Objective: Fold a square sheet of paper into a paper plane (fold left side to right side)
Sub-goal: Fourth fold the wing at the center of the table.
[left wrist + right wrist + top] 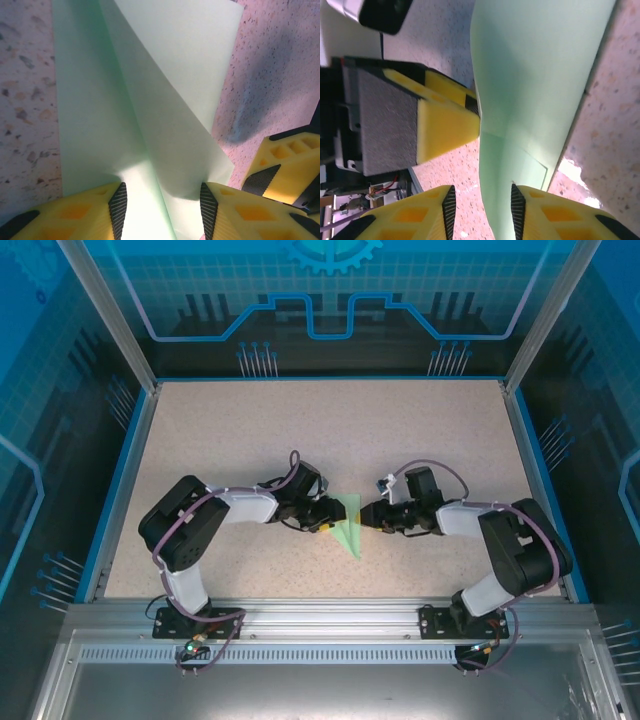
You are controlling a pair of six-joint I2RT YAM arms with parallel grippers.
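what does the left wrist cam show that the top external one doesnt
Left wrist: a diagonal crease and overlapping layers in the green paper, which runs between the parted fingers of the left gripper. Top external: the left arm and right arm whole, the right gripper facing the left one. Both: the green paper, the table, the left gripper, a yellow finger of the right gripper.

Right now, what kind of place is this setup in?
Probably a robotics lab or demo cell: a speckled tabletop fenced by aluminium posts and blue printed panels, with a left arm and right arm bolted at its near edge.
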